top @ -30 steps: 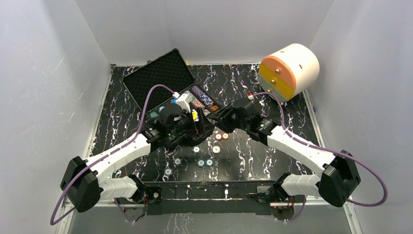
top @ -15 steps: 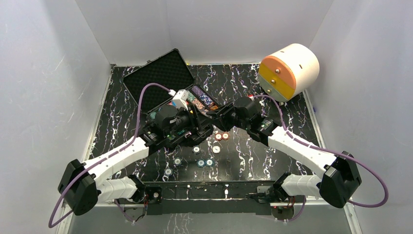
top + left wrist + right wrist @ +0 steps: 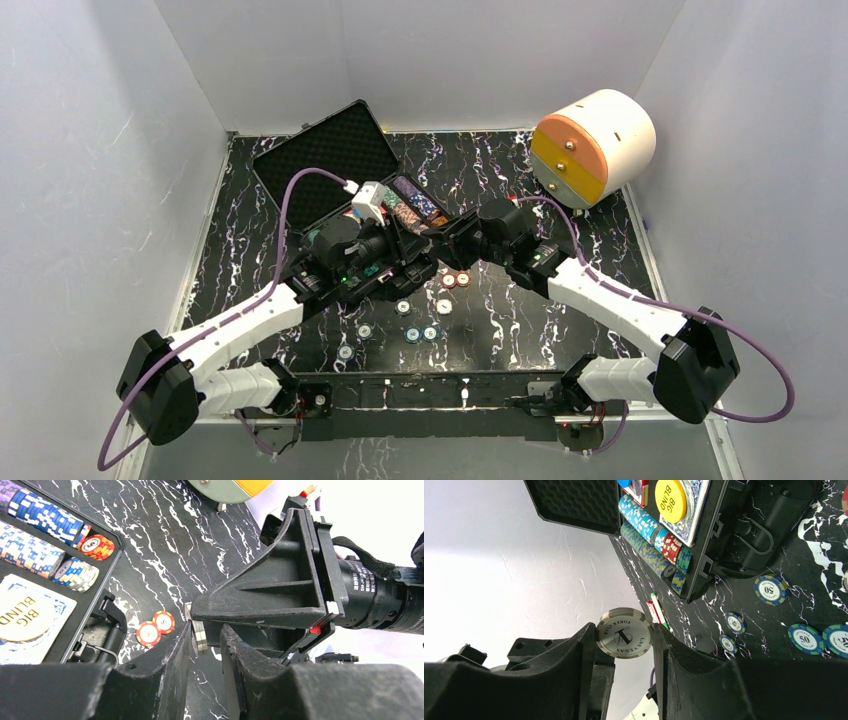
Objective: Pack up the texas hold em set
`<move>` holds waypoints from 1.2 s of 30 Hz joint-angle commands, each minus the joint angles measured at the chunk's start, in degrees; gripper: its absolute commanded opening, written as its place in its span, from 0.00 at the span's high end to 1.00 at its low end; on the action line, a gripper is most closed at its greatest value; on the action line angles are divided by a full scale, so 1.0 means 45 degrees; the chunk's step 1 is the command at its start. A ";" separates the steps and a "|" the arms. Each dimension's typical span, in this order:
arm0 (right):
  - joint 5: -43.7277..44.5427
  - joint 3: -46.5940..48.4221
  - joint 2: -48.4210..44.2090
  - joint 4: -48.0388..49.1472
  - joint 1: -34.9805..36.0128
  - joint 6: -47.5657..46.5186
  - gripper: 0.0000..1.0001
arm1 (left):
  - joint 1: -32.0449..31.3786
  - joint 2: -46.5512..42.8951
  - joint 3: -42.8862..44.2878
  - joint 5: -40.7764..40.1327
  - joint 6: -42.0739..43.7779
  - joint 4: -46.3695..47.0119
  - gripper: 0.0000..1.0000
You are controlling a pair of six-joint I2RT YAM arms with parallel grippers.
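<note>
Jaws of the left gripper (image 3: 206,634) have narrowed round the grey chip (image 3: 625,633) at mid-frame; whether they pinch yet I cannot tell. Opposite, the right gripper (image 3: 624,629) pinches it. Releasing early could drop it short of the case (image 3: 325,150), upper centre.

I see bright, even overhead light, soft shadows on the counter (image 3: 520,320), the wall (image 3: 484,605) washed out at my right wrist.
</note>
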 commanded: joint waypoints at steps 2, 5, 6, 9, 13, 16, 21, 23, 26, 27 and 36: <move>-0.0249 0.0159 0.0077 0.0808 -0.0056 0.0229 0.58 | -0.0088 0.0198 0.0447 -0.0297 0.0761 0.0055 0.75; -0.0219 0.0176 0.0104 0.0775 -0.0052 0.0210 0.58 | -0.0088 0.0523 0.0788 -0.0318 0.0867 -0.0514 0.76; -0.0226 0.0176 0.0107 0.0753 -0.0047 0.0209 0.58 | -0.0088 0.0593 0.0842 -0.0319 0.0886 -0.0659 0.76; -0.0170 0.0196 0.0148 0.0666 -0.0072 0.0127 0.58 | -0.0083 0.0645 0.0916 -0.0394 0.1025 -0.0791 0.92; 0.0130 0.0278 0.0149 0.0293 -0.0133 -0.0432 0.40 | -0.0088 0.0534 0.0928 -0.0833 0.1272 -0.0823 1.00; 0.0752 0.0531 0.0060 0.0110 -0.0385 -0.2422 0.09 | -0.0097 0.0588 0.1213 -0.0974 0.1890 -0.1270 1.00; -0.0065 0.0921 -0.0307 -0.0801 -0.2354 -0.5467 0.04 | -0.0078 0.0831 0.2169 -0.1106 0.3960 -0.2825 1.00; -0.0588 0.0807 -0.0488 -0.1192 -0.3288 -0.6270 0.04 | -0.0088 0.1069 0.2575 -0.1103 0.4848 -0.3456 1.00; -0.1115 0.0636 -0.0531 -0.2055 -0.4319 -0.7412 0.06 | -0.0083 0.1807 0.3309 -0.0952 0.6000 -0.4508 1.00; -0.1202 0.0566 -0.0539 -0.2320 -0.4494 -0.7736 0.07 | -0.0094 0.2150 0.3628 -0.0860 0.6286 -0.4869 1.00; -0.1534 -0.1096 -0.1202 -0.3072 -0.4816 -0.8383 0.10 | -0.0088 0.5841 0.6293 -0.0553 0.7629 -0.6587 1.00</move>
